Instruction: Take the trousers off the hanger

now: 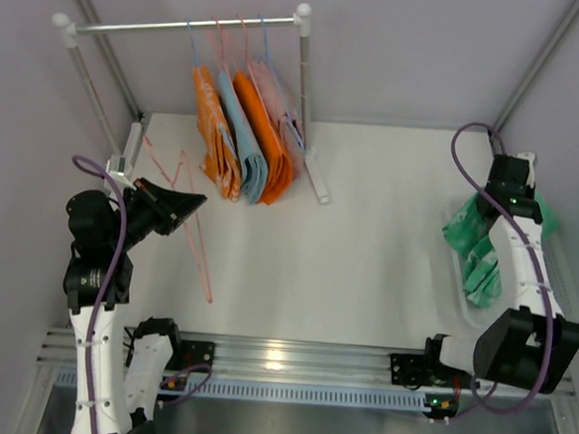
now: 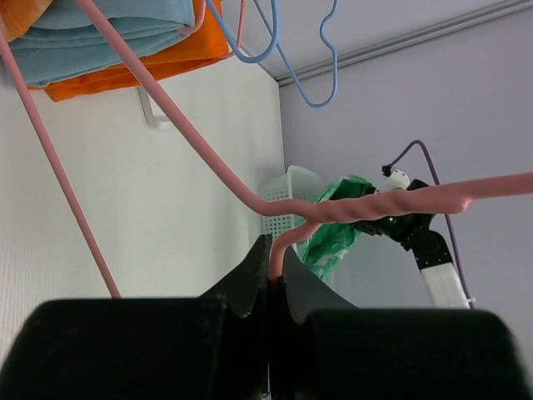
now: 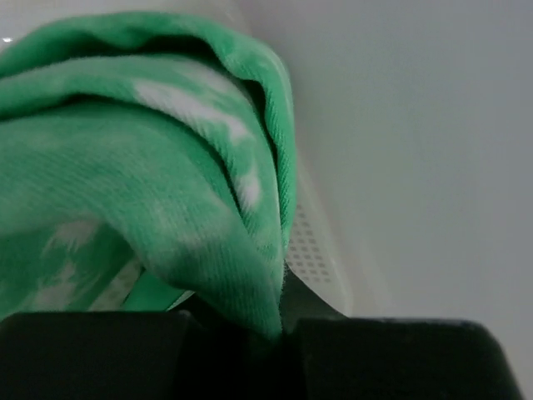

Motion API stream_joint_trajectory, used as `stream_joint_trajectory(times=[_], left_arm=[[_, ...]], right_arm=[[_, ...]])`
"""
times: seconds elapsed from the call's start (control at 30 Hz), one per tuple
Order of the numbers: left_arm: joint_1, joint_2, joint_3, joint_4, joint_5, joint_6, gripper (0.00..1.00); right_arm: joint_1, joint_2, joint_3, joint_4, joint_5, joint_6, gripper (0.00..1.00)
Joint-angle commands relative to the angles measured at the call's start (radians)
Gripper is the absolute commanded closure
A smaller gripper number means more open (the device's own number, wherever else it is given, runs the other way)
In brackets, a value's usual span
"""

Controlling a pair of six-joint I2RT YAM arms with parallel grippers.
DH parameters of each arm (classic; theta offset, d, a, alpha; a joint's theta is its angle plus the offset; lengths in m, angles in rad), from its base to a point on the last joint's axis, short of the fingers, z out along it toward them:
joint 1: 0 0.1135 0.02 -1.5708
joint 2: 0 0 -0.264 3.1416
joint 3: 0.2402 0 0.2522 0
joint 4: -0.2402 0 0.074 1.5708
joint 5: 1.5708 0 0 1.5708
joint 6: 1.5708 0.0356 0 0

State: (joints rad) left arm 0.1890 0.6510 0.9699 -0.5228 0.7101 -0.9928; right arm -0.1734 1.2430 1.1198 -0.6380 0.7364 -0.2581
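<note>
1. From my remote seat, the left gripper (image 2: 273, 268) shows at the bottom centre of its wrist view. Its two black fingers are pressed together on the thin pink hanger (image 2: 166, 117), pinching it just below the twisted neck.
2. In the overhead view the hanger runs from the upper left of the table (image 1: 368, 232) down toward the lower left. The left gripper sits at the left of the frame, about mid-height.
3. The trousers (image 1: 474, 252), mint green with pale blotches, hang bunched at the right edge of the overhead view. They are well apart from the hanger and off it.
4. The right gripper (image 3: 281, 312) fills the bottom of its wrist view, its fingers clamped on a fold of the trousers. The cloth takes up the whole left half of that picture.
5. A white perforated basket (image 2: 279, 204) stands just beside the trousers at the table's right side. I cannot tell whether the cloth rests in it or only hangs over it.
6. At the upper left of the overhead view, a rail (image 1: 184, 26) carries orange, light blue and pink clothes (image 1: 245, 144). They hang from blue and pink hangers (image 2: 321, 83) and neither gripper touches them.
</note>
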Motion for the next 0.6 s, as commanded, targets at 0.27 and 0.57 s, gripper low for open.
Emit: stream_joint_trajectory(times=[0.27,0.57], left_arm=[[0.000,-0.002,0.029,0.050,-0.004,0.032,1.00],[0.000,-0.036,0.072,-0.023,0.015,0.141,1.00]], right_arm=[[-0.057,0.199,0.123,0.077,-0.129,0.082,0.22],[-0.060,0.021,0.199,-0.138,-0.397,0.085,0.01]])
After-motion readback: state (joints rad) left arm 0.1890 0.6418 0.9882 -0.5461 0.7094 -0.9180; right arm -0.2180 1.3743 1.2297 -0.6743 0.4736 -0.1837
